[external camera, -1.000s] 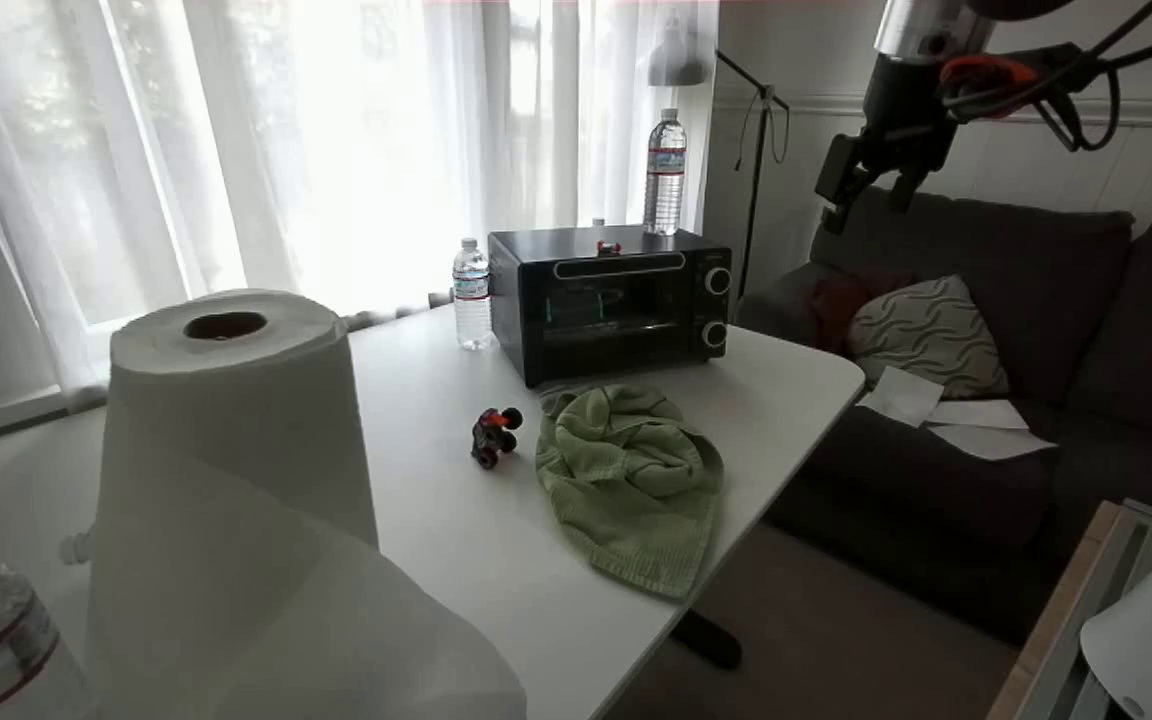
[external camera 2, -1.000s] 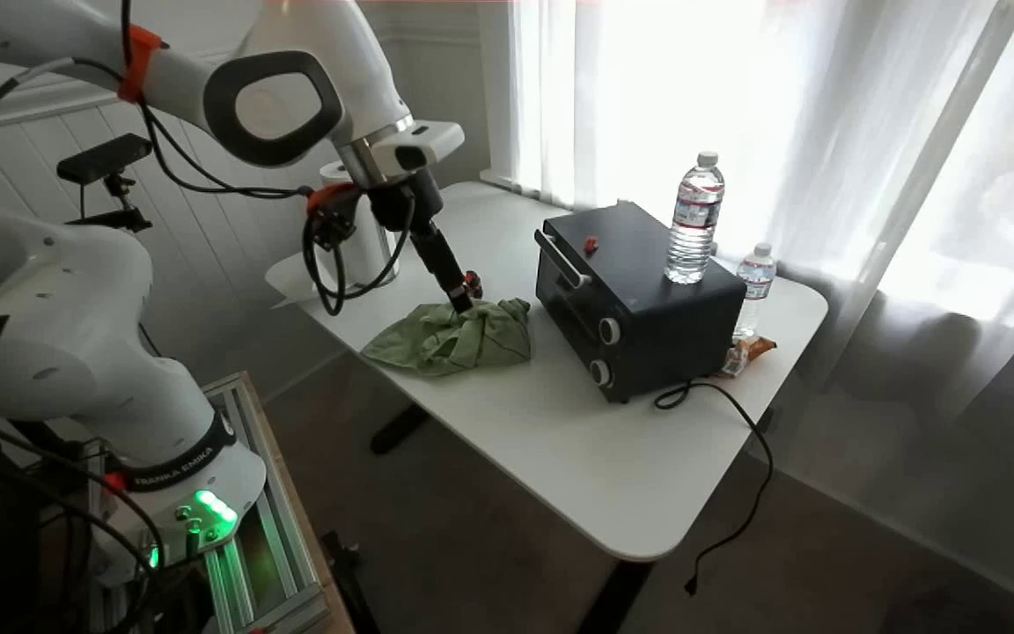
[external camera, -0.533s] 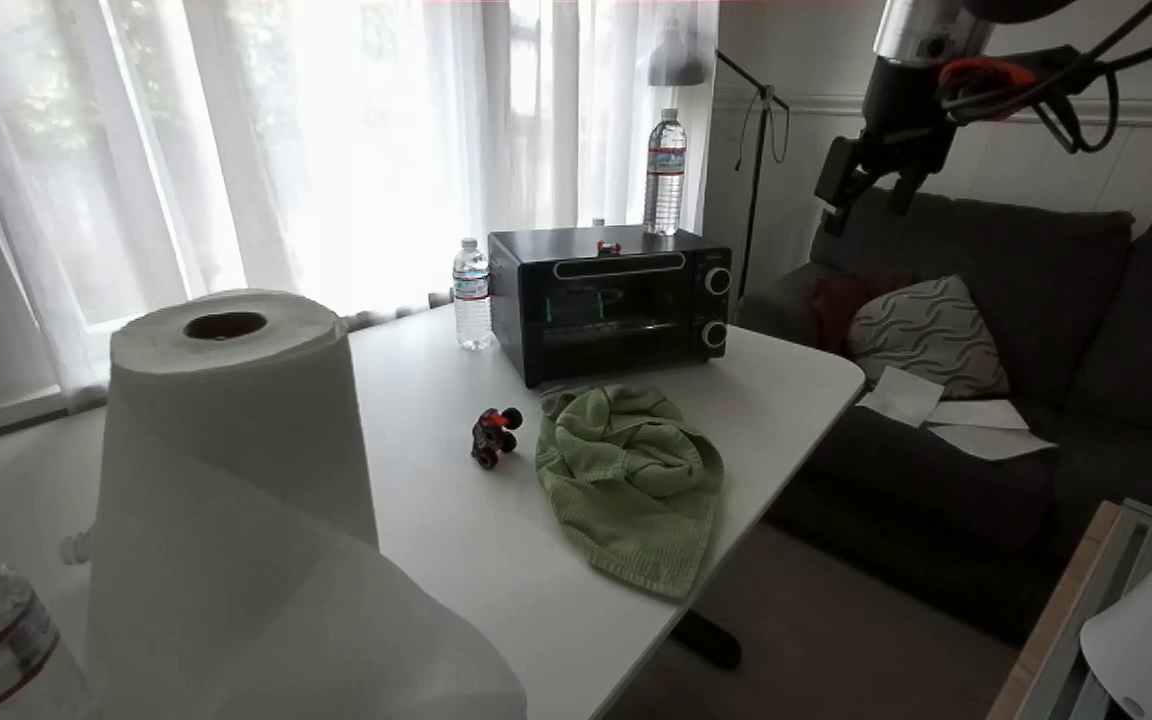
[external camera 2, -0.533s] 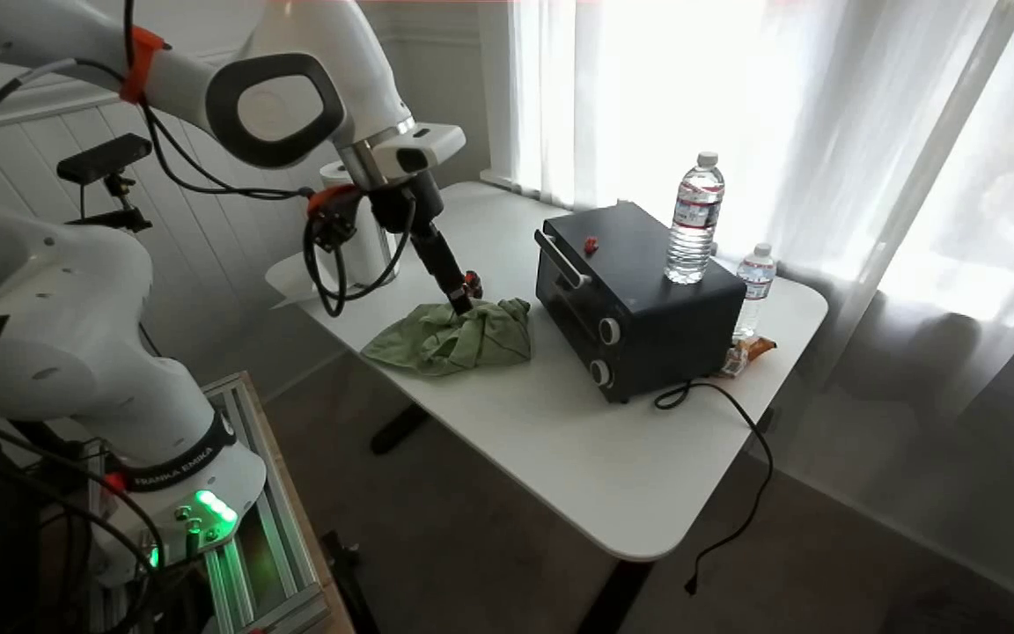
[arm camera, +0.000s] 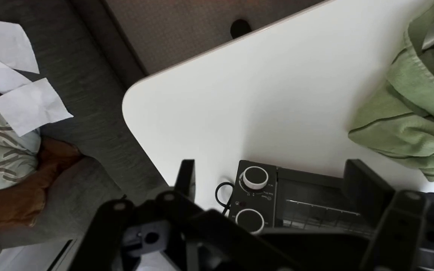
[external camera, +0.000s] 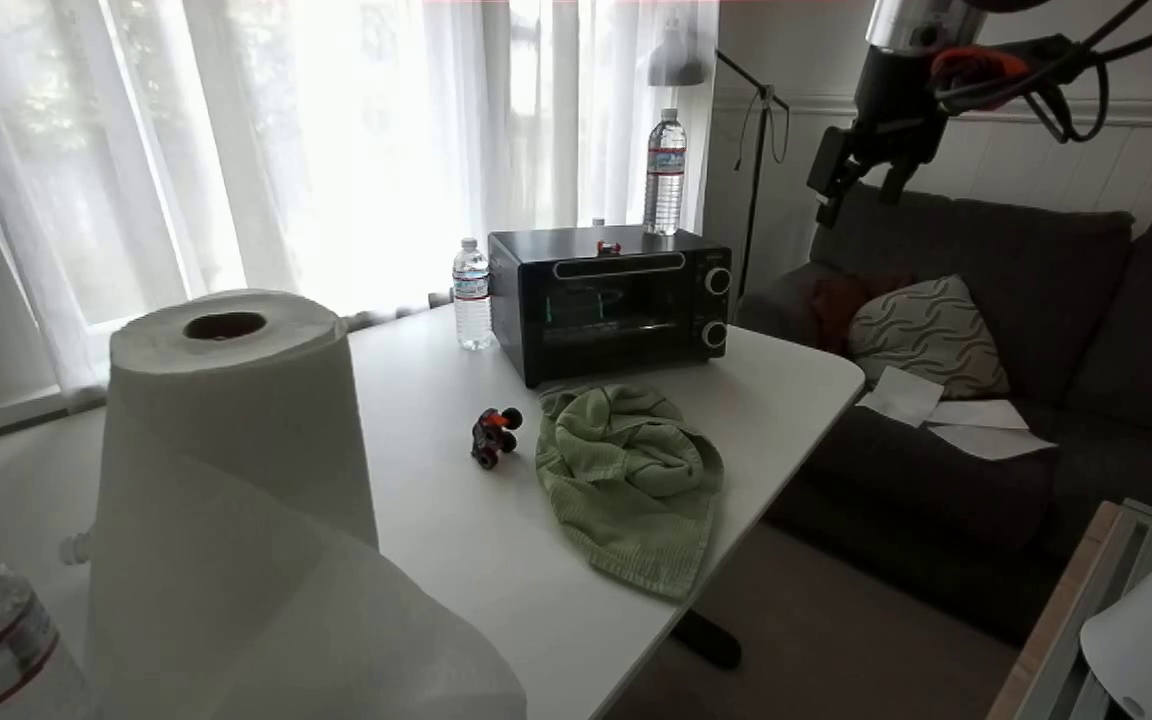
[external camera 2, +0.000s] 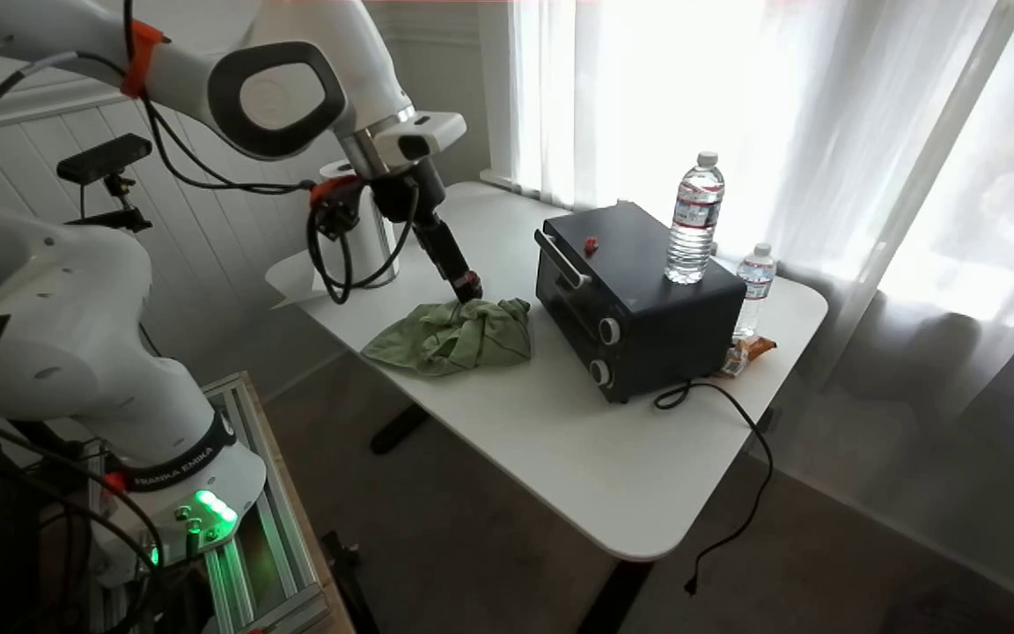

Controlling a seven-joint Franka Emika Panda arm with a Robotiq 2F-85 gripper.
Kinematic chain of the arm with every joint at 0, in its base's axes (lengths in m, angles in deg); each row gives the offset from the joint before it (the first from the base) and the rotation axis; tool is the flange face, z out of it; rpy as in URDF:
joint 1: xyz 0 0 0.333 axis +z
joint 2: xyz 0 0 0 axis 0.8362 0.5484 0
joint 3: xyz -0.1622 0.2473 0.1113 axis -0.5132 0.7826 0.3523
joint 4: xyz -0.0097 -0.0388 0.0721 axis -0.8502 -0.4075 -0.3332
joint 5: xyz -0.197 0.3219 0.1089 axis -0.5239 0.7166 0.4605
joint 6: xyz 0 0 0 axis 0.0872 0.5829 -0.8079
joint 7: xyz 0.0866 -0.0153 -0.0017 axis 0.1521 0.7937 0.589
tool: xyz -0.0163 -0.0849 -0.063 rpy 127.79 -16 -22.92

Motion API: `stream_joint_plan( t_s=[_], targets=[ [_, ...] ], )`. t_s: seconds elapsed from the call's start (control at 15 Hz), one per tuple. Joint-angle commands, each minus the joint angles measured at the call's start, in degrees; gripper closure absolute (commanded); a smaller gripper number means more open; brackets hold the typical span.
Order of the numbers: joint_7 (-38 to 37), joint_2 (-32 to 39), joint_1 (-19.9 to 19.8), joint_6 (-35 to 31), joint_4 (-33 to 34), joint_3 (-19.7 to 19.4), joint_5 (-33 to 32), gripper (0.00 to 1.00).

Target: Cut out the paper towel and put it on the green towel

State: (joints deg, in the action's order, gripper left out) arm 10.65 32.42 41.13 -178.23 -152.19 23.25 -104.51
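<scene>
The tool (arm camera: pixel 271 173) is spread wide with nothing in it, up in the air, and the paper towel (external camera: pixel 246 500) stands tall on the surface (external camera: pixel 476 540), well away past the green towel (external camera: pixel 631 490), so the tool must likely swing that way next.

The green towel (external camera: pixel 631 490) is ribbed cloth, the roll (external camera: pixel 236 470) matt paper, the table (external camera 2: pixel 560 440) smooth, the bottles (external camera 2: pixel 694 220) glossy plastic.

In an exterior view, seeing paper towel (external camera: pixel 236 440) upright at near left, with loose sheet (external camera: pixel 386 640) flaring low right. Got green towel (external camera: pixel 626 500) rumpled on white table (external camera: pixel 781 365) (plus toy truck (external camera: pixel 492 437) just left), in front of black toaster oven (external camera: pixel 616 310). Got gripper (external camera: pixel 858 205) high at right, jaws apart.
</scene>
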Motion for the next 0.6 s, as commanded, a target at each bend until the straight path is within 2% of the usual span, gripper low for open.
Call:
stream_joint_plan(
  t_s=[0.0, 0.27, 0.53],
  targets=[
    [-1.3, -1.5, 2.6, 2.3, 0.3, 2.6, 0.0, 0.0],
    [-1.1, -2.2, 7.7, 6.4, 1.2, 5.1, 1.3, 0.0],
    [1.2, -2.1, 15.2, 8.4, 1.5, 6.3, 3.7, 0.0]
  ],
)
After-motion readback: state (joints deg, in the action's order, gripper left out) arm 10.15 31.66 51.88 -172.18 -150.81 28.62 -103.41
